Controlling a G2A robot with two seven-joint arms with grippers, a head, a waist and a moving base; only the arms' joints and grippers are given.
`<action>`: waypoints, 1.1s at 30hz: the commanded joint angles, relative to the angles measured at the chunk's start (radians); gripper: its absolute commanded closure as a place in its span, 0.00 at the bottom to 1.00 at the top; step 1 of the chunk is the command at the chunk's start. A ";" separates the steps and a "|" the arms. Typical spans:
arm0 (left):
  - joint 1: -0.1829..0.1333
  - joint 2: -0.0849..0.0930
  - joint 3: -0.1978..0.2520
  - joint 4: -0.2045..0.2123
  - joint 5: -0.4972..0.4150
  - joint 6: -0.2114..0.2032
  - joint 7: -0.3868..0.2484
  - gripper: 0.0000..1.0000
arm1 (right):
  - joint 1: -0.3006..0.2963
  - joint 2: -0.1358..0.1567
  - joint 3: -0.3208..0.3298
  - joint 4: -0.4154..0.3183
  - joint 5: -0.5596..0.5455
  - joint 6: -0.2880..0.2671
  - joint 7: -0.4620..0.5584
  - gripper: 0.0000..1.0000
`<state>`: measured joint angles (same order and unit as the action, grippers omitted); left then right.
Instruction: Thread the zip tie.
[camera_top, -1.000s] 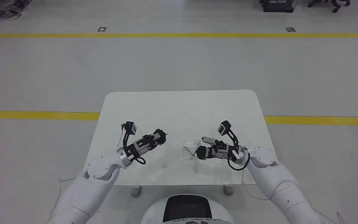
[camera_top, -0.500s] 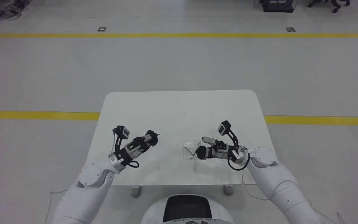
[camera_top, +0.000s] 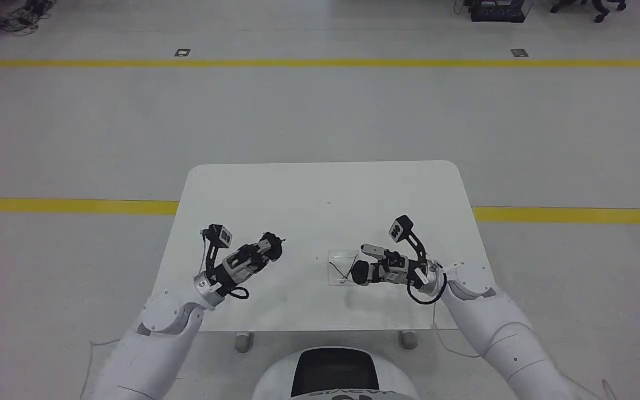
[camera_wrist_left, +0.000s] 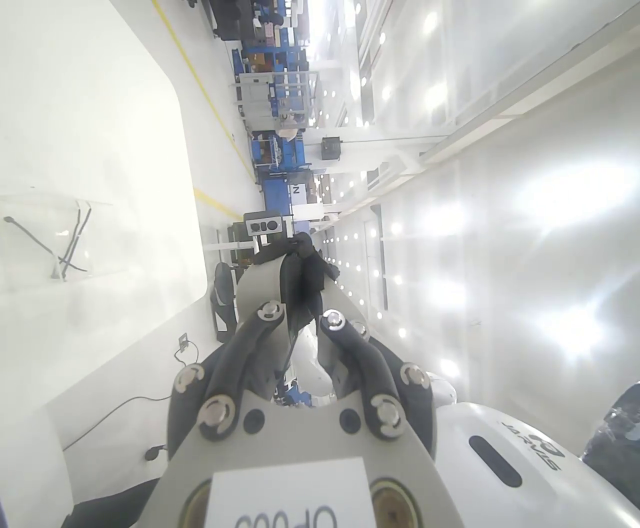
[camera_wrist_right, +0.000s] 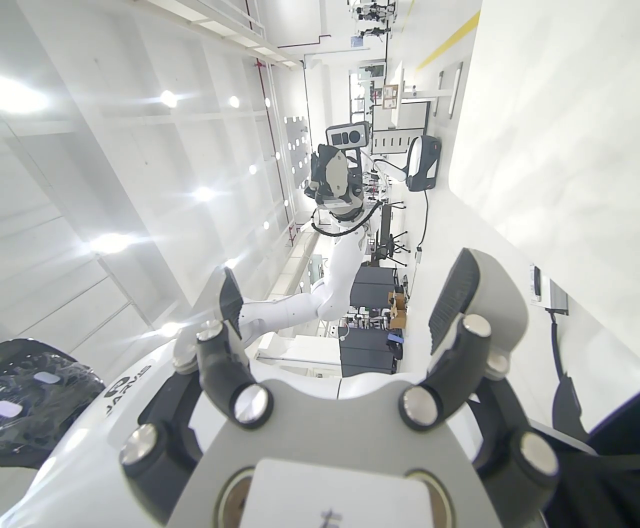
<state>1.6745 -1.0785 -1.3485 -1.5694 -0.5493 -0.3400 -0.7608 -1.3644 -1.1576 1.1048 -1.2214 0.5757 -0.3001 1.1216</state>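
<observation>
White table (camera_top: 320, 190) carries a clear tray (camera_wrist_left: 30, 272) at its near middle, with a black zip tie (camera_wrist_left: 74, 236) inside: light, thin, springy, I judge. My right gripper (camera_wrist_right: 345, 272) gapes empty just right of the tray. My left gripper (camera_wrist_left: 300, 255) is pinched closed, well left. I'd pinch near the tail.

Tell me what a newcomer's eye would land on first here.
Two white arms hang over a white table, the left gripper shut and the right gripper spread wide open. Right by the open gripper, near the table's middle, lies a clear tray holding thin black zip ties.
</observation>
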 joint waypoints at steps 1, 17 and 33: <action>0.000 0.000 0.000 0.000 0.000 0.000 0.000 1.00 | 0.020 0.006 0.005 -0.025 -0.115 0.004 -0.037 0.00; 0.000 0.000 0.000 0.000 0.000 0.000 0.000 1.00 | 0.188 0.036 -0.089 -0.193 -0.833 0.059 -0.047 0.00; -0.006 -0.002 0.023 -0.009 0.019 0.014 0.020 1.00 | 0.189 0.037 -0.097 -0.202 -0.882 0.059 -0.066 0.00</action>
<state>1.6700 -1.0801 -1.3364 -1.5760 -0.5408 -0.3298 -0.7454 -1.1775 -1.1213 1.0128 -1.4171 -0.2679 -0.2407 1.0671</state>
